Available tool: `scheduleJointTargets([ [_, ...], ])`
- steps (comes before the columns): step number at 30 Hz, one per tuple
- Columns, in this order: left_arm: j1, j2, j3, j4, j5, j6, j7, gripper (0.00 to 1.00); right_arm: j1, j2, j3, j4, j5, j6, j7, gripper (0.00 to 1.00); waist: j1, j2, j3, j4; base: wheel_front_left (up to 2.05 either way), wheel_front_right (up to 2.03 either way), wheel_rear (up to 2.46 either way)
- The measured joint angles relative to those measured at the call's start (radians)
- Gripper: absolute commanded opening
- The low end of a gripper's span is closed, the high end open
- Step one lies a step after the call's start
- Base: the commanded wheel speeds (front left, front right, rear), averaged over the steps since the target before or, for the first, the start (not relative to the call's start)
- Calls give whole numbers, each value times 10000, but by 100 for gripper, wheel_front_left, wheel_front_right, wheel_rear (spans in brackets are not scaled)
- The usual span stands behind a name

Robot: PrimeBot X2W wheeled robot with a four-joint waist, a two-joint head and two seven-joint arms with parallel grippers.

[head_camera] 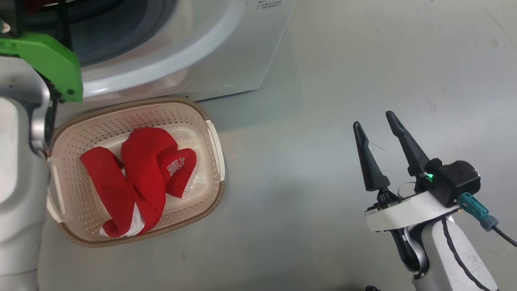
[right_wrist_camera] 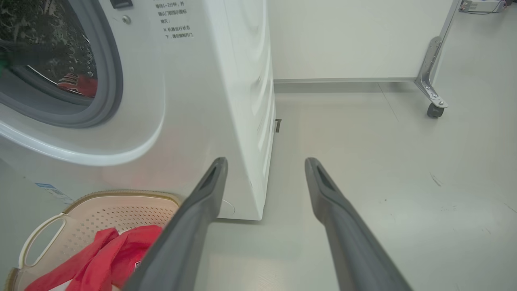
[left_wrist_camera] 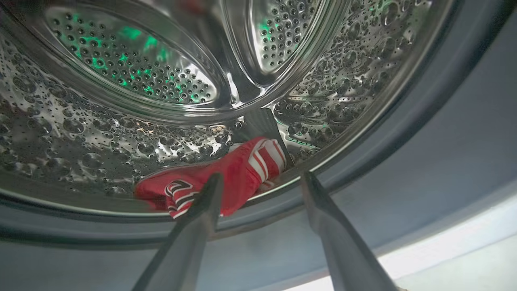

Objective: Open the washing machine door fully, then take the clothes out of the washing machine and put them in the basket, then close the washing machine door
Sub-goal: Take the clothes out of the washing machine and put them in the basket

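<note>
Closing the left hand (left_wrist_camera: 261, 174), now spread wide and empty, could catch only a fold, letting the red garment (left_wrist_camera: 238, 169) snag on the drum (left_wrist_camera: 121, 133) lip. That garment lies just past the fingertips (left_wrist_camera: 214, 182), low at the drum's front. The right hand (head_camera: 373, 118) hangs open and empty, well apart from the basket (head_camera: 133, 104), which holds other clothes (head_camera: 141, 161).

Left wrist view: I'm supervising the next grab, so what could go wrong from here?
The open left gripper frames only the striped end of the red garment; closing may pinch an edge that slips.
Its fingertips sit close to the drum lip and grey seal, so reaching deeper could scrape them.
</note>
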Motion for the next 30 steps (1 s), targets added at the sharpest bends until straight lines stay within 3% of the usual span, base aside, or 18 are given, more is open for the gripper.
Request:
scheduleJointTargets([
  [16,-2212,1831,640,1198,364,-276,2552,100,-940,196,842,780,579,102,-182,100,1,0,1121,-1465,0,0,0],
  [30,-2846,2057,1083,1854,255,-96,3929,100,-1320,278,949,1296,949,182,-213,100,0,0,1747,-2215,0,0,0],
])
